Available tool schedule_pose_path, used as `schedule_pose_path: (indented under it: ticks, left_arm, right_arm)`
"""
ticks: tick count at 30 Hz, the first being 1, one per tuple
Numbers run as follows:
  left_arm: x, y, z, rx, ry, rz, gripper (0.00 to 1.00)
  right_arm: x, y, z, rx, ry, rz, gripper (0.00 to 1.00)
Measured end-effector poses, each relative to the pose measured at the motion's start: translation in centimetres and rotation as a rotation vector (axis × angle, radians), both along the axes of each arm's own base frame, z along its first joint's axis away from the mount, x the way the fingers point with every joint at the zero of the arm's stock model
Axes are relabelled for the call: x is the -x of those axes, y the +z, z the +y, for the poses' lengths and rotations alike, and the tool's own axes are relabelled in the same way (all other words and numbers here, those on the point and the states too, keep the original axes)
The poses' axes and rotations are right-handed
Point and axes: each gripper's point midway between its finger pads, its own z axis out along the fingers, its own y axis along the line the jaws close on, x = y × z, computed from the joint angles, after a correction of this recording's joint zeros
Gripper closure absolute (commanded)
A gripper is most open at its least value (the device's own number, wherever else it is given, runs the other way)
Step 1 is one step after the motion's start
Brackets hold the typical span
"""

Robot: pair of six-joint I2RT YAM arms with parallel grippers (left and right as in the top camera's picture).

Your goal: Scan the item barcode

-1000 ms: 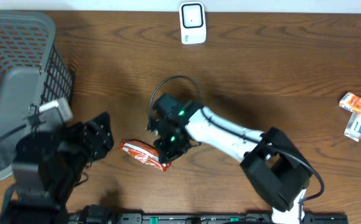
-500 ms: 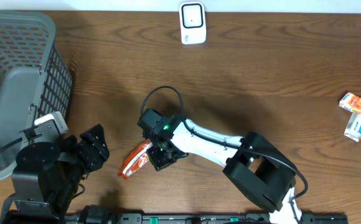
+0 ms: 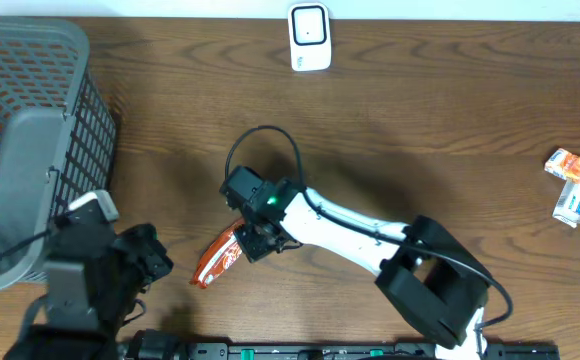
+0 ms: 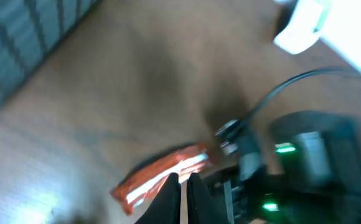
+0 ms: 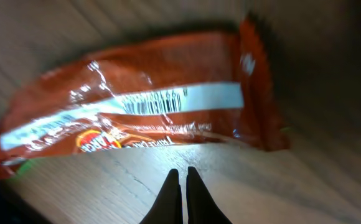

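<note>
Packet [image 3: 218,260] lies tilted by clenched right hand [image 5: 180,177]; left hand [image 4: 182,182] has clenched, empty.

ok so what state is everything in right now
snack packet: lying flat, barcode side up, not gripped
right gripper: jaws shut, empty, just beside the packet
left gripper: jaws shut, empty
scanner: at the far side, untouched
basket: upright, far left
two small boxes: lying at the right edge
</note>
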Motion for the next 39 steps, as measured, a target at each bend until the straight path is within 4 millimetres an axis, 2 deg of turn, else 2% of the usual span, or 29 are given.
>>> schedule_pose_path:
  ticks: [6,13,20,32,39]
  left_arm:
    - [0.7,-6.4,-0.2,0.077,0.094,0.165,0.93]
    - [-0.9,-11.2,-2.4,0.218,0.089,0.194,0.93]
    - [0.4,-15.8,-3.3,0.291,0.119,0.309,0.93]
    - [0.7,-19.8,-4.5,0.373,0.140,0.404,0.93]
    - [-0.1,-20.9,-4.7,0.385,0.159,0.427,0.92]
  right_arm:
    - [-0.3,0.4,0.0,-0.015,-0.007,-0.003,0.99]
    - [-0.9,1.3,1.7,-0.116,-0.001,0.014,0.99]
    - [-1.4,1.9,2.4,-0.175,-0.002,0.028,0.99]
    - [-2.0,2.2,2.8,-0.200,-0.016,0.021,0.99]
    - [-2.1,2.3,2.9,-0.205,-0.026,0.018,0.99]
